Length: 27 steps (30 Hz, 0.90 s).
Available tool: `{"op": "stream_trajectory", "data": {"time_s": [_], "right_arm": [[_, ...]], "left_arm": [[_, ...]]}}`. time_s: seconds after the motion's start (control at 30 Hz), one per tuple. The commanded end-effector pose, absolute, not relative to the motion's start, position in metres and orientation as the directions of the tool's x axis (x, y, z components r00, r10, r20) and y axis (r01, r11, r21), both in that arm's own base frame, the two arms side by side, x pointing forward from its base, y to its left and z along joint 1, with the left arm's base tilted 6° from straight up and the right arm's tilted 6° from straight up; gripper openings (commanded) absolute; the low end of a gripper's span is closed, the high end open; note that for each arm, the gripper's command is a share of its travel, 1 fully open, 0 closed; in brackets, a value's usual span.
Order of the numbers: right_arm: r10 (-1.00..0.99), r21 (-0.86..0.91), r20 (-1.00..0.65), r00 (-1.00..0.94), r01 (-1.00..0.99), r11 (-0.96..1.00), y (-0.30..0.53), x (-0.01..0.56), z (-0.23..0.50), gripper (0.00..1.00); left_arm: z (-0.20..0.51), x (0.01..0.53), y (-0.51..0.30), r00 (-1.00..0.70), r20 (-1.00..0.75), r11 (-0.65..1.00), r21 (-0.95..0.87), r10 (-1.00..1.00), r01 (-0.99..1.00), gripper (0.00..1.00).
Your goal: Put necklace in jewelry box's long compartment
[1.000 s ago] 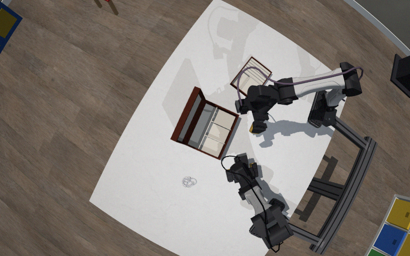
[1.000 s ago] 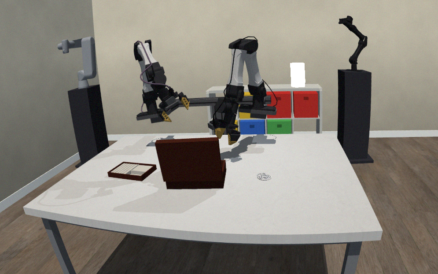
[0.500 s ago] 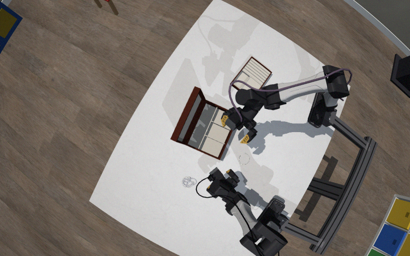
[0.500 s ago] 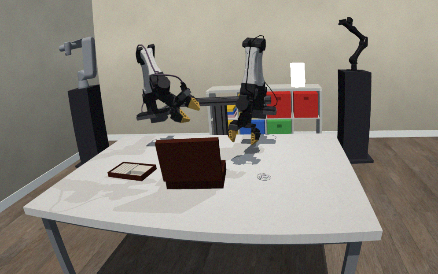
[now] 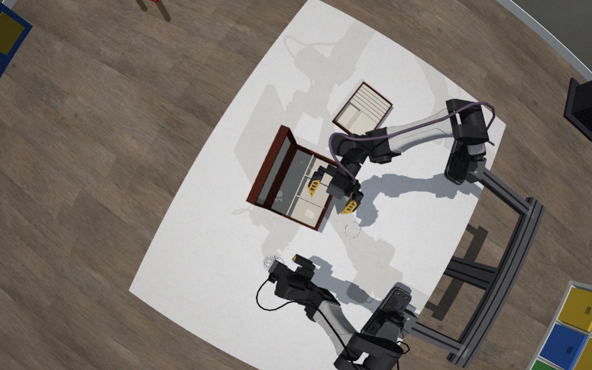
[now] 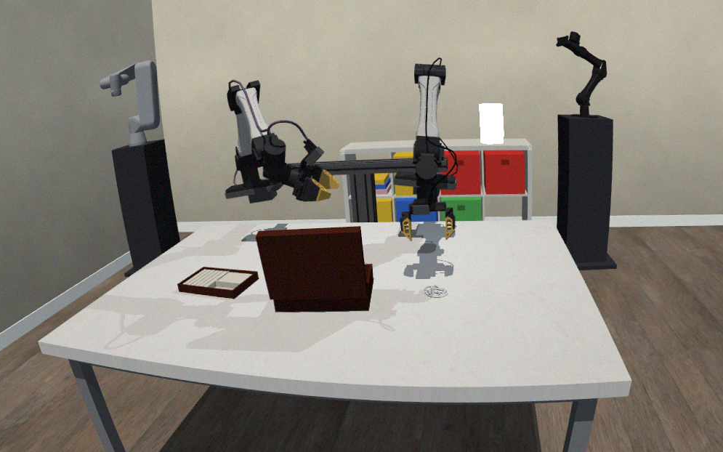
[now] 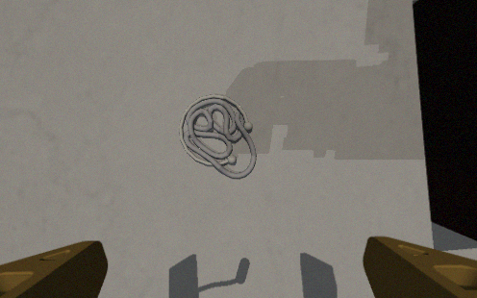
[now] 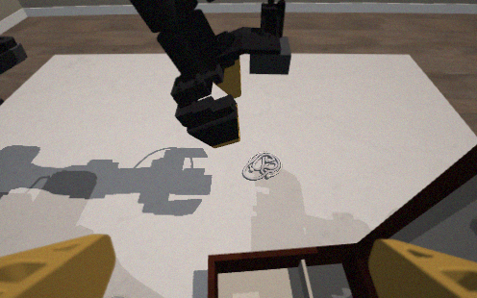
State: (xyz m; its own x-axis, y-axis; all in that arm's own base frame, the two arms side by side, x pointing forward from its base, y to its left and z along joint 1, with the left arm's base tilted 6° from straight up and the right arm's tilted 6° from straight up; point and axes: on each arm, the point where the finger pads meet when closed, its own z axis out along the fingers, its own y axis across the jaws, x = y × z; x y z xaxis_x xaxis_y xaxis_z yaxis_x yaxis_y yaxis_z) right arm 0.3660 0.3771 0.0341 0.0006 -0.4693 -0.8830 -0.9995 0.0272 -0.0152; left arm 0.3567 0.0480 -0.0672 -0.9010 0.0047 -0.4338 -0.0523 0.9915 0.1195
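Partly, the left gripper (image 5: 284, 260) (image 6: 428, 229) (image 7: 235, 250) (image 8: 236, 117), fingers apart, hides the coiled necklace (image 5: 270, 262) from above; the right gripper (image 5: 331, 197) (image 6: 328, 187) (image 8: 241, 249), also spread, obscures the box's compartments (image 5: 307, 212).

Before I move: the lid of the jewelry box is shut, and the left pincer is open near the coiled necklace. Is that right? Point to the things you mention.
Not quite. The lid (image 5: 268, 165) (image 6: 313, 261) (image 8: 426, 198) of the jewelry box (image 5: 285, 216) (image 6: 322, 304) (image 7: 447, 120) (image 8: 263, 257) is open, as the top view shows. The left pincer (image 5: 284, 260) (image 6: 429, 229) (image 7: 235, 250) (image 8: 236, 117) is indeed open near the coiled necklace (image 5: 268, 262) (image 6: 436, 291) (image 7: 254, 156) (image 8: 263, 165).
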Motion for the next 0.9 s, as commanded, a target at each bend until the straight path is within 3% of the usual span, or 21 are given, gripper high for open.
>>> {"op": "stream_trajectory", "data": {"time_s": [0.0,0.03,0.23,0.3,0.33,0.6,0.8,0.87], "right_arm": [[-0.451,-0.036,-0.892,0.033,-0.999,-0.002,0.385,0.368,0.033,1.00],[-0.451,-0.036,-0.892,0.033,-0.999,-0.002,0.385,0.368,0.033,1.00],[-0.451,-0.036,-0.892,0.032,-0.999,-0.002,0.385,0.368,0.033,1.00],[-0.451,-0.036,-0.892,0.032,-0.999,-0.002,0.385,0.368,0.033,1.00],[-0.451,-0.036,-0.892,0.033,-0.999,-0.002,0.385,0.368,0.033,1.00],[-0.451,-0.036,-0.892,0.033,-0.999,-0.002,0.385,0.368,0.033,1.00],[-0.451,-0.036,-0.892,0.033,-0.999,-0.002,0.385,0.368,0.033,1.00],[-0.451,-0.036,-0.892,0.033,-0.999,-0.002,0.385,0.368,0.033,1.00]], "left_arm": [[-0.072,0.362,0.056,-0.919,-0.386,0.986,0.167,0.083,0.018,1.00],[-0.075,0.363,0.056,-0.922,-0.368,0.982,0.177,0.124,0.061,1.00],[-0.098,0.373,0.057,-0.872,-0.205,0.888,0.228,0.446,0.400,0.33],[-0.098,0.373,0.057,-0.872,-0.205,0.888,0.228,0.446,0.400,0.33],[-0.102,0.374,0.058,-0.850,-0.174,0.860,0.231,0.497,0.455,0.22],[-0.137,0.391,0.062,-0.610,-0.012,0.602,0.175,0.792,0.779,0.21],[-0.161,0.397,0.065,-0.397,0.052,0.391,0.098,0.916,0.915,0.21],[-0.161,0.397,0.065,-0.397,0.052,0.391,0.098,0.916,0.915,0.21]]}}
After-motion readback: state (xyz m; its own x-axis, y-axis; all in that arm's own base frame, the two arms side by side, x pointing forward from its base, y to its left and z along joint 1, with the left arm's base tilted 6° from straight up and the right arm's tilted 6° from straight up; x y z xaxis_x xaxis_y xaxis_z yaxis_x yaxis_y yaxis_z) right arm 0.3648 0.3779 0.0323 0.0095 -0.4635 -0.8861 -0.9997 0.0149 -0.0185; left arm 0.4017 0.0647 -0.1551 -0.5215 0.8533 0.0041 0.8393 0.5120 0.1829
